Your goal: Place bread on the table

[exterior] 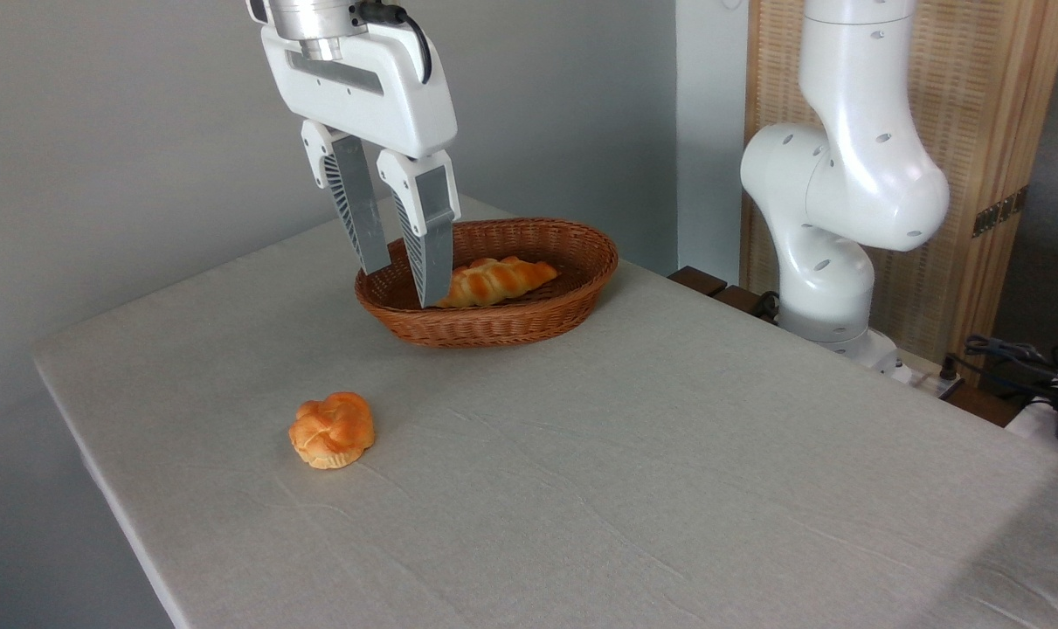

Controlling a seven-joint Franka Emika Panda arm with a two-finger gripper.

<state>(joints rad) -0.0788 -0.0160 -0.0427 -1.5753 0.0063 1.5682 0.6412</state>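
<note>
Lying in the basket (572, 301), bread (494, 281) points left-right, right end raised.
</note>
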